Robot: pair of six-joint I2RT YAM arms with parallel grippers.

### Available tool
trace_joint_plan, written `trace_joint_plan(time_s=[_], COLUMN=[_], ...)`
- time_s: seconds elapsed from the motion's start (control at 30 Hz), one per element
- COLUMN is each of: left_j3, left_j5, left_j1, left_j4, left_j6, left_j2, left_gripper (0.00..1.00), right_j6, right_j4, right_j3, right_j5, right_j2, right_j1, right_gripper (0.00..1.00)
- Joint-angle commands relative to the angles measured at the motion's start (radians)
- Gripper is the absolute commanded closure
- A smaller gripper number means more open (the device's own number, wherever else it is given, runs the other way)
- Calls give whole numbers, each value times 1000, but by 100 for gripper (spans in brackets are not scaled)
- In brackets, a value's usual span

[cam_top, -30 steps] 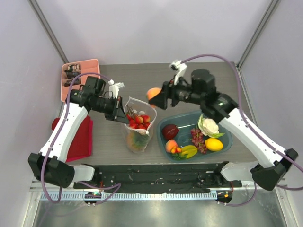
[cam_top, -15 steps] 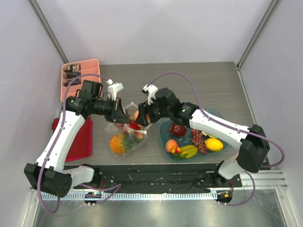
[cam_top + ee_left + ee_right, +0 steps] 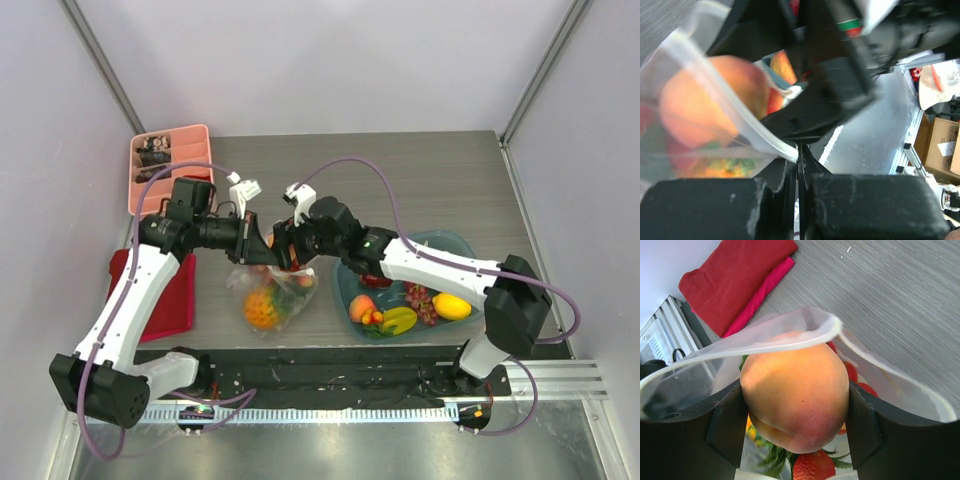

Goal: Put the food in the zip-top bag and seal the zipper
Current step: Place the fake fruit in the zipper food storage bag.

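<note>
Where the worktop (image 3: 430, 180) meets its near edge, you see the zip-top bag (image 3: 285, 300) slumped left of centre, with an orange pineapple (image 3: 262, 310) showing through its clear wall. Just right of it sits the oval teal plate (image 3: 342, 290), holding a small peach (image 3: 361, 306), grapes (image 3: 420, 298) and a lemon (image 3: 452, 306). A folded red cloth (image 3: 175, 300) lies along the left edge, partly under your left arm.

A little farther in, both of your grippers meet at the bag's mouth. Your left gripper (image 3: 799, 165) is closed tight, pinching the whitish zipper (image 3: 740, 112) strip at the bag's rim and holding that side up. Your right gripper (image 3: 795, 425) stands wide, its two dark fingers (image 3: 725, 425) clamped on either side of a large peach (image 3: 795, 390). That peach sits right in the mouth, the rim curving over its top, with red strawberries (image 3: 812, 465) and green leaves below it inside the bag.

In the far left corner rests the pink compartment tray (image 3: 195, 150).
</note>
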Motion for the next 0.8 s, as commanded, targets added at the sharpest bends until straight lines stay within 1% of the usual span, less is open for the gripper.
trace_joint_plan(time_s=[0.0,0.1,0.13,0.2,0.23,0.27,0.3,0.33,0.37,0.43,0.57,0.67,0.77], left_j3=[-15,-23,-26,-29,-29,-29,-28,-28,-28,-23,-23,-20,-19], left_j5=[144,169,171,165,157,154,152,148,143,137,143,143,145], left_j1=[-5,-3,-3,-2,-2,-3,-2,-2,0,1,10,18,21], left_j4=[123,115,114,104,100,92,89,89,89,92,135,163,184], left_j6=[-1,5,7,21,22,27,30,32,32,29,-13,-42,-56], left_j2=[-58,-67,-79,-92,-101,-104,-109,-113,-115,-116,-113,-109,-100], left_gripper=[100,100,100,100,100,100,100,100,100,100,100,100,100], right_j6=[39,57,59,53,37,1,-19,-41,-80,-111,-187,-220,-237], right_j4=[109,109,112,114,106,95,50,27,2,-87,-210,-277,-369], right_j3=[-32,-34,-35,-32,-23,-15,-5,14,22,32,20,31,83], right_j5=[52,43,30,5,-7,-27,-32,-35,-50,-58,-64,-76,-96], right_j2=[61,75,75,64,46,32,18,-16,-34,-68,-181,-249,-281], right_j1=[6,6,6,6,4,6,4,6,4,6,3,-7,-28], right_gripper=[99,98,96,75,58,50,42,26,20,12,0,0,0])
